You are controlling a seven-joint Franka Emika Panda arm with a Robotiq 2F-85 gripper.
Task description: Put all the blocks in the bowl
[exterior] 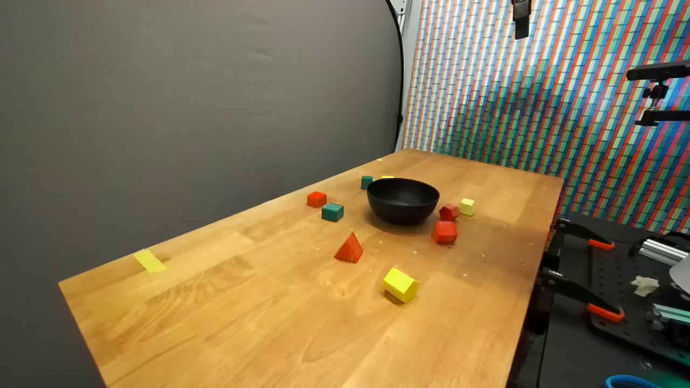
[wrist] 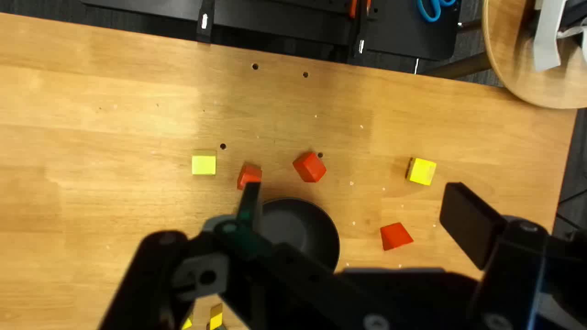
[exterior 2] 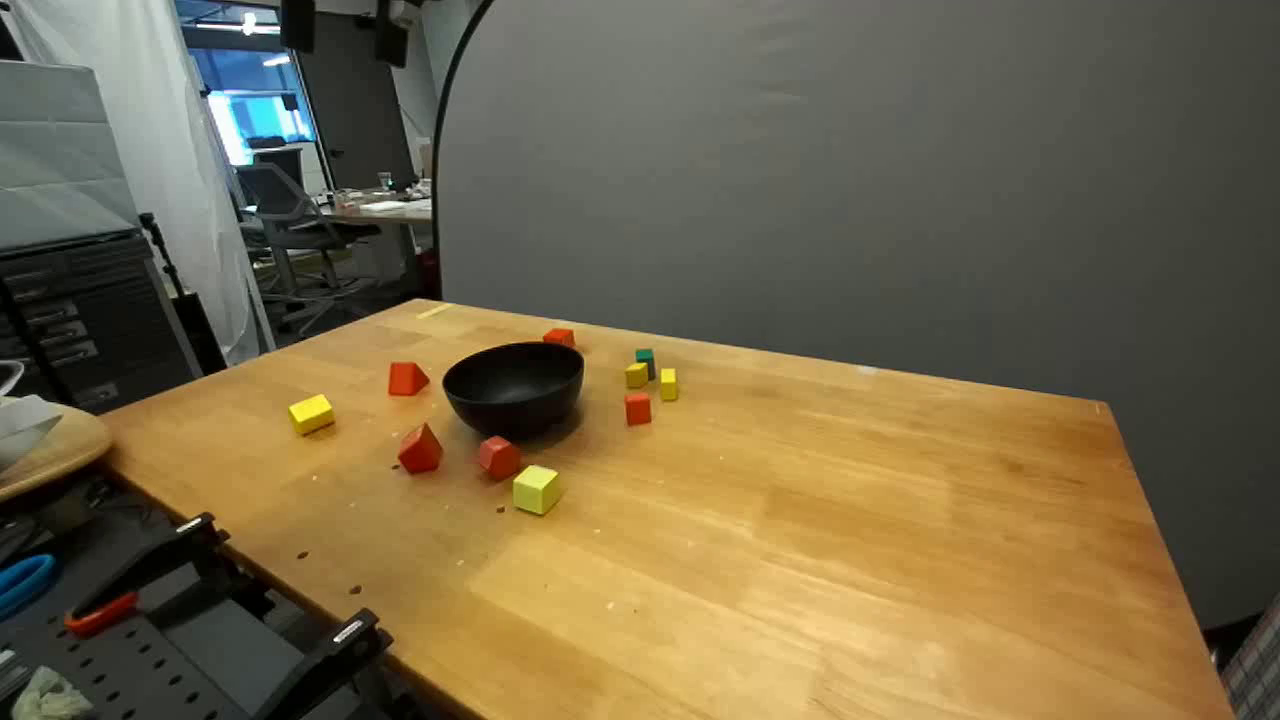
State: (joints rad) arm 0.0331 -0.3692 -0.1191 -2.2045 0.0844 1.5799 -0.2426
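Wooden tabletop [wrist: 114, 114] below, my empty gripper [wrist: 357, 208] gapes: picking stage, I'd say; next, descend on the red wedge [wrist: 395, 236], wrist-view four o'clock.

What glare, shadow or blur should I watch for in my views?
Wrist view: the gripper looks dark and soft-edged in the foreground, with a pale sheen on the table at upper left; both exterior views: the bowl shows little detail inside and casts a soft shadow.
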